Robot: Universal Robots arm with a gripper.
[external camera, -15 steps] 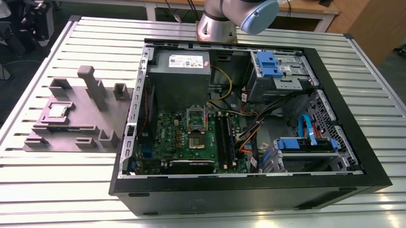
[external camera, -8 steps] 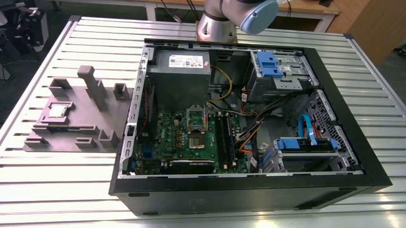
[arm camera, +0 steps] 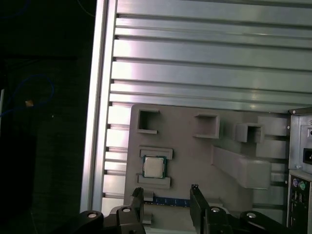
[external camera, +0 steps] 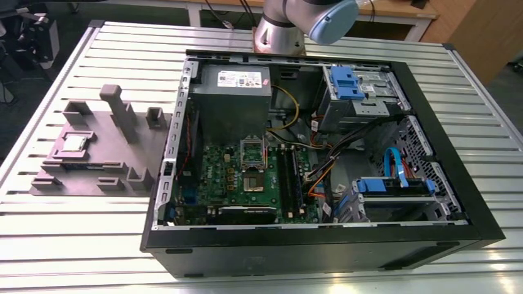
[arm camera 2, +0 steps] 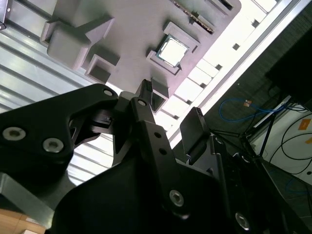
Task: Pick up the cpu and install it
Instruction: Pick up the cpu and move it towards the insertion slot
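Count, as I log it:
One cpu (arm camera: 154, 167) ahead of the parted jaws; one grey holder tray (arm camera: 195, 161); one computer case (external camera: 327, 245); one gripper (arm camera: 166, 189), two fingers (arm camera: 197, 202).

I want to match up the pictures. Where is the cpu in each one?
Exterior view: the cpu sits in the grey holder, on the exterior view's left of the computer case.
First wrist view: the cpu lies in a grey holder recess, just beyond the open gripper.
Second wrist view: the cpu lies in its recess, beyond the gripper.
Shared landmark: the grey holder.
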